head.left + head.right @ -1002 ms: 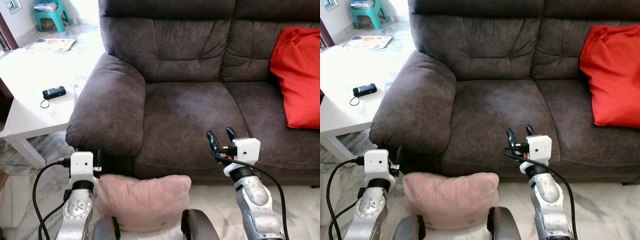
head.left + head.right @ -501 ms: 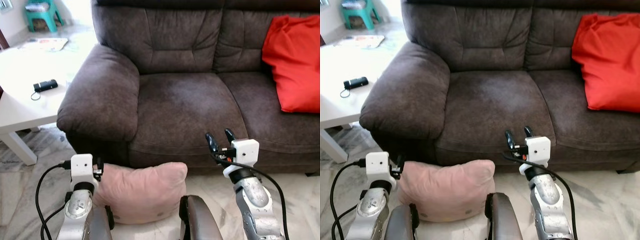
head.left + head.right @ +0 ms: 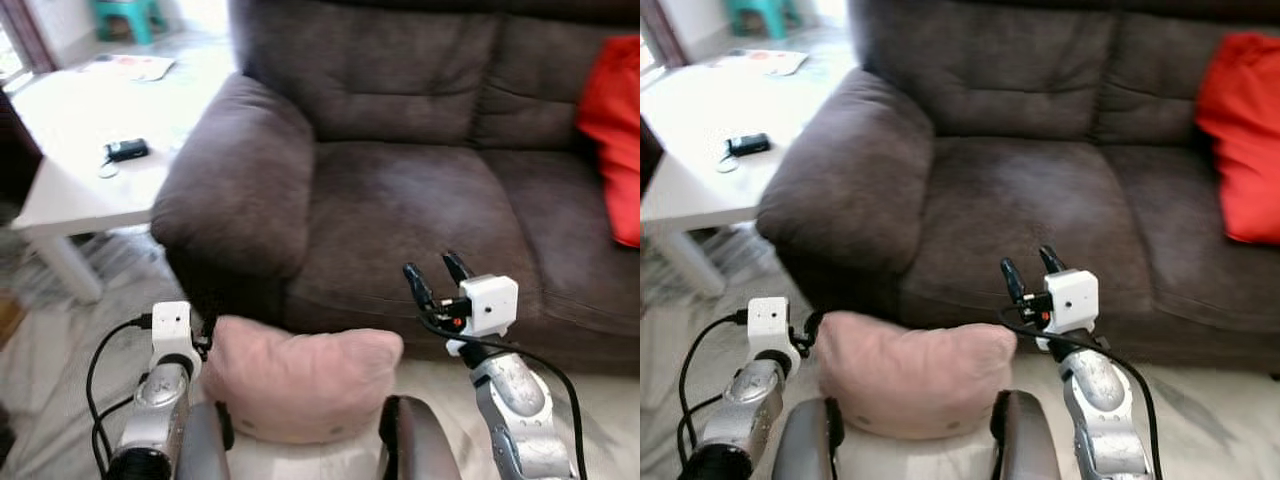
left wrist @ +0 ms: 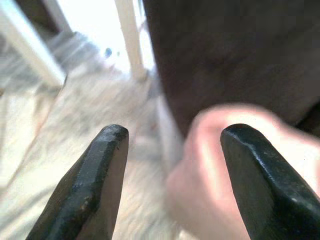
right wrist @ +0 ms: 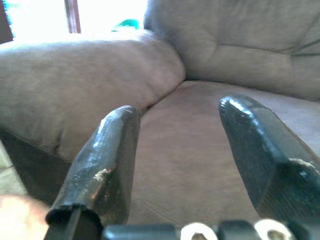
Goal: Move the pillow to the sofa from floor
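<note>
The pink pillow (image 3: 300, 380) lies on the floor against the front of the dark brown sofa (image 3: 400, 200), below its left armrest (image 3: 240, 190). My left gripper (image 4: 170, 170) is open and low beside the pillow's left end. In the left wrist view the pillow's corner (image 4: 215, 165) sits between the fingers, close to one fingertip (image 4: 260, 170). My right gripper (image 3: 435, 278) is open and empty. It hovers just past the pillow's right end, in front of the seat cushion's edge.
A red cushion (image 3: 615, 140) rests on the sofa's right side. A white low table (image 3: 80, 130) with a small black device (image 3: 127, 150) stands to the left of the armrest. My own knees (image 3: 410, 445) show at the bottom, just before the pillow. The floor is pale marble.
The whole picture has shifted right and blurred, so the camera has turned left. The left arm has moved lower and the right holds about the same pose, with their grippers still open.
</note>
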